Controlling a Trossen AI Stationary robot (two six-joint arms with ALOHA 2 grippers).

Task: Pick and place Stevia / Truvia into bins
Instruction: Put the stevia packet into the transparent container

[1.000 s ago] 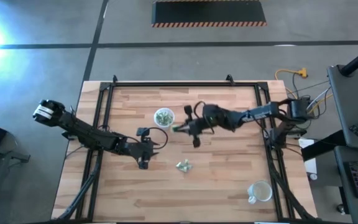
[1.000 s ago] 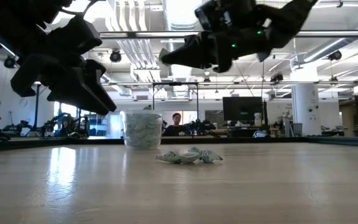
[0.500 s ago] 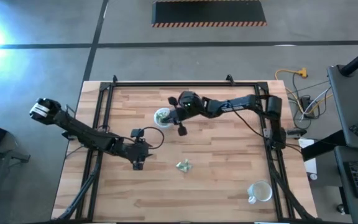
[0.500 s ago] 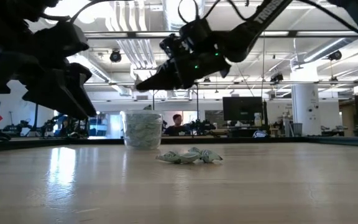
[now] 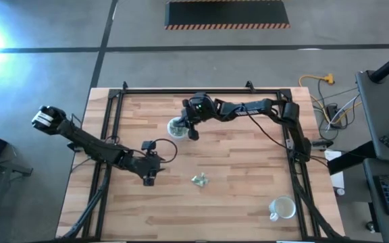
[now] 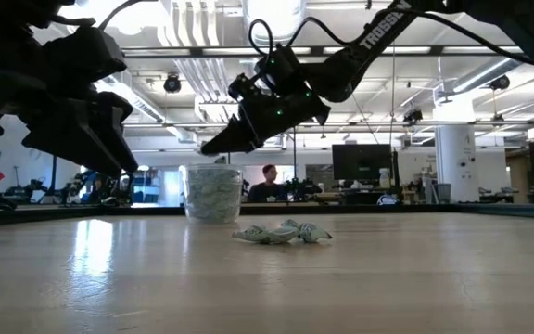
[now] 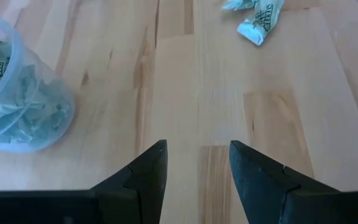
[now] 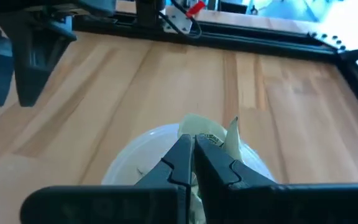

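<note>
A sachet [image 8: 213, 138] is pinched in the clenched right gripper [image 8: 192, 155] directly over the near-full cup [image 5: 177, 127]; released off-centre, it could catch the rim or heaped packets and slide out onto the table [image 5: 242, 189]; loose sachets [image 5: 199, 179] wait mid-table, unobstructed; the left gripper [image 7: 194, 165] hovers nearby, fingers spread, empty; a second cup [image 5: 283, 208] stands far off.

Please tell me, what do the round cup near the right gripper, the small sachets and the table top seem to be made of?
The cup looks like thin translucent plastic, slightly cloudy: the sachets inside show through its wall. The loose sachets seem to be matte paper, pale green and white, printed and creased. The table top appears to be light wood planks with visible grain and joints, probably sealed, since the low view shows a soft sheen.
</note>
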